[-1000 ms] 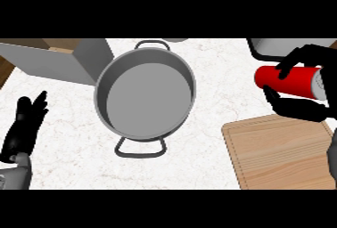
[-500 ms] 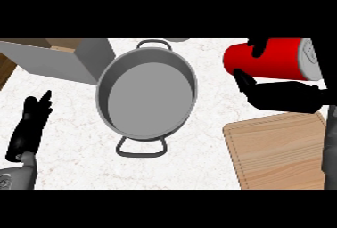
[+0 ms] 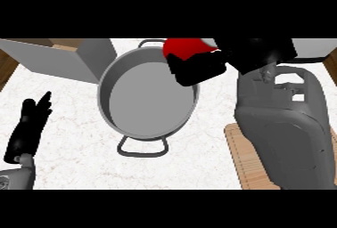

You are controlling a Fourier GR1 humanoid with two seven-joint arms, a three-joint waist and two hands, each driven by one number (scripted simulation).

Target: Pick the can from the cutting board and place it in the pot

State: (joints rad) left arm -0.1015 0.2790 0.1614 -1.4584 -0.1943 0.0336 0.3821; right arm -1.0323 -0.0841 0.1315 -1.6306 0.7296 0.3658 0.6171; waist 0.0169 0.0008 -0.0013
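Right hand (image 3: 201, 67) curled round the red can (image 3: 184, 46), above the pot's (image 3: 115, 78) far rim. Left hand (image 3: 30, 124) spread, resting over the bench (image 3: 66, 156).

Even bright light, soft shadows, no glare.

cans: 1, red can (image 3: 186, 47), was held above the pot's rim
pots: 1, grey pot (image 3: 149, 99) with two loop handles
cutting boards: 1, wooden cutting board (image 3: 245, 163), mostly hidden by the forearm
boxes: 1, grey box (image 3: 64, 60) at upper left
hands: 2, left hand (image 3: 29, 125), right hand (image 3: 217, 62)
desks: 1, white marbled desk (image 3: 72, 147)
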